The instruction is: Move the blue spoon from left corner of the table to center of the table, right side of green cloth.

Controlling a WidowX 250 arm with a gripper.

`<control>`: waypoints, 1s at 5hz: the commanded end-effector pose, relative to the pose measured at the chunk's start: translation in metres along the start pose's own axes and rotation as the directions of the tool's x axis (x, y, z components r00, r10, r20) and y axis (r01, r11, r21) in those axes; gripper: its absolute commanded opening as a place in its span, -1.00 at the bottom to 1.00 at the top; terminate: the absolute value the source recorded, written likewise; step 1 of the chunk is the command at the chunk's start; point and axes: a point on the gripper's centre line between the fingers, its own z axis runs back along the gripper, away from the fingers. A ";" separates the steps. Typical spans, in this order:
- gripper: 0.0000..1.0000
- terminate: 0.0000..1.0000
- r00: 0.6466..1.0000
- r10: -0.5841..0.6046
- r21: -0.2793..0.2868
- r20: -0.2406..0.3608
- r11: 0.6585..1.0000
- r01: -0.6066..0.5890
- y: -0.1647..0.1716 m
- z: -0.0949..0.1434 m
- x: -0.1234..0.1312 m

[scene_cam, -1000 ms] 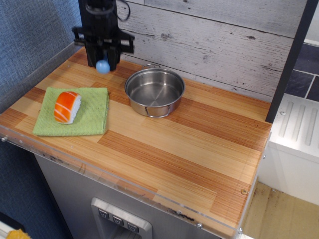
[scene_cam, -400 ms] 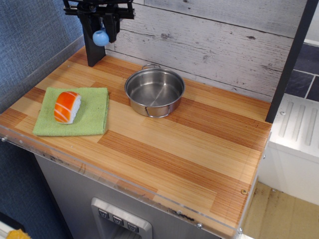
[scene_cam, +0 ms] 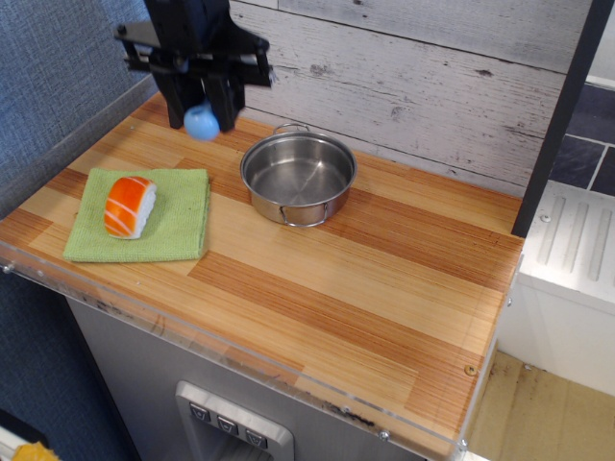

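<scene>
My black gripper (scene_cam: 200, 108) hangs over the back left of the table (scene_cam: 317, 279), shut on the blue spoon (scene_cam: 202, 122). Only the spoon's light-blue knobbed handle shows below the fingers; its bowl is hidden behind the gripper. The spoon is held in the air above the wood, behind the green cloth (scene_cam: 175, 223) and left of the steel pot. The green cloth lies flat at the front left with an orange-and-white sushi toy (scene_cam: 128, 206) on it.
A steel pot (scene_cam: 298, 177) with two small handles stands empty at the back middle, right of the gripper. A grey plank wall runs along the back and a blue wall on the left. The table has a clear plastic front edge (scene_cam: 240, 360).
The gripper first rose with the spoon, then came toward the front. The cloth, sushi toy and pot have not moved.
</scene>
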 end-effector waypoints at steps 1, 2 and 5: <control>-1.00 -1.00 0.989 -0.148 -0.037 0.009 0.988 0.148 -0.023 -0.005 -0.056; -1.00 -1.00 0.991 -0.130 -0.027 -0.009 0.991 0.130 -0.024 -0.023 -0.074; -1.00 -1.00 0.992 -0.104 0.013 -0.067 0.994 0.105 -0.017 -0.076 -0.068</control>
